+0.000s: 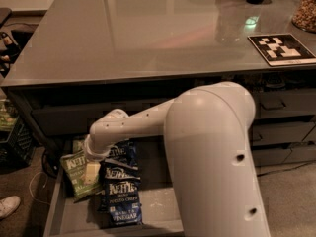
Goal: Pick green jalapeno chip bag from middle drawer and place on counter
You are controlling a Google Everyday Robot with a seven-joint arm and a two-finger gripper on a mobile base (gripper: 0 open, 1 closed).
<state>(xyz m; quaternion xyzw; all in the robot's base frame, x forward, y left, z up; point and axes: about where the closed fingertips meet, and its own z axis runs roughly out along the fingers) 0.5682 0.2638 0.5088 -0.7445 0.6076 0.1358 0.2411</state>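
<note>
The green jalapeno chip bag point(73, 176) lies at the left of the open middle drawer point(159, 207), partly under my arm. My gripper point(92, 172) reaches down into the drawer and sits over the bag's right edge, between it and three dark blue Kettle bags point(121, 192). Whether it touches the green bag cannot be told. The wrist hides most of the gripper. The glossy grey counter point(148, 28) spreads above the drawer.
My large white arm point(217, 152) fills the lower right of the view and hides the drawer's right side. A black-and-white marker tile point(281, 48) lies on the counter at the right. Narrower grey drawers point(284, 105) are at the right. A crate point(12, 132) stands on the floor at the left.
</note>
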